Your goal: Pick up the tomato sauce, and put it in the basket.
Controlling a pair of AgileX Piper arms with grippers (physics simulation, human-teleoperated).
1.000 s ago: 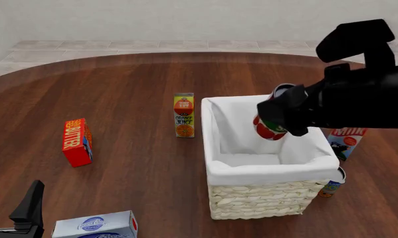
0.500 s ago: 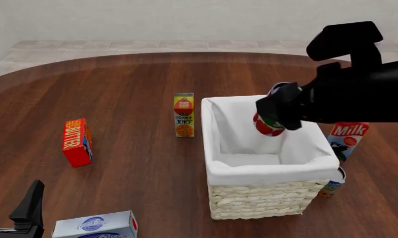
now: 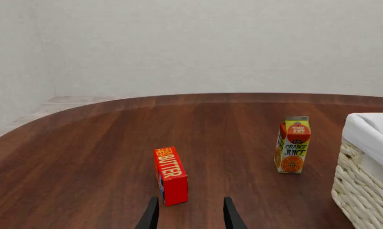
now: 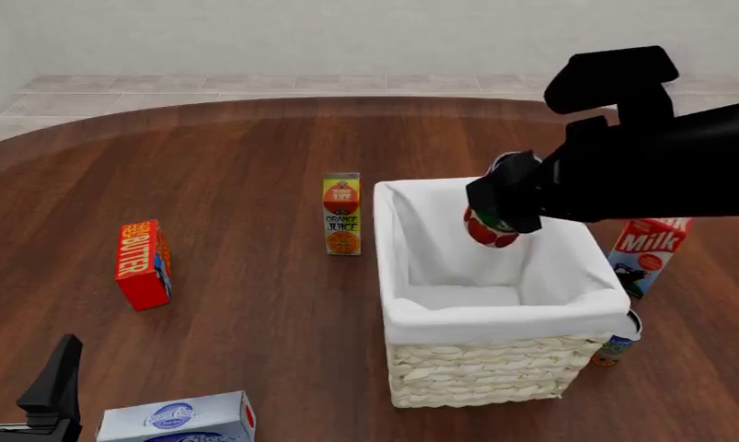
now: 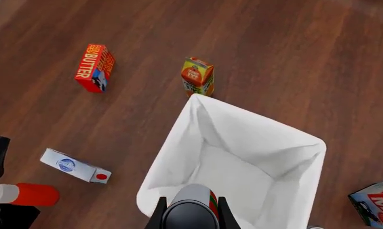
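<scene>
The tomato sauce (image 4: 490, 227), a small red-labelled can with a dark grey top, hangs in the air over the basket (image 4: 492, 368), held by my right gripper (image 4: 502, 204), which is shut on it. In the right wrist view the can's grey top (image 5: 191, 213) sits between the two fingers, with the basket's white lining (image 5: 242, 162) open straight below. The can is above the rim, not touching the lining. My left gripper (image 4: 26, 387) rests low at the near left corner, open and holding nothing; its fingertips (image 3: 151, 214) point toward the butter box.
An orange juice carton (image 4: 340, 214) stands left of the basket. A red butter box (image 4: 142, 263) is farther left. A white box (image 4: 178, 419) lies at the near edge. A milk carton (image 4: 645, 253) and a bluish can (image 4: 617, 343) stand right of the basket.
My right arm has carried the can slightly left and a little farther back over the basket, uncovering the milk carton. The left arm has not moved.
</scene>
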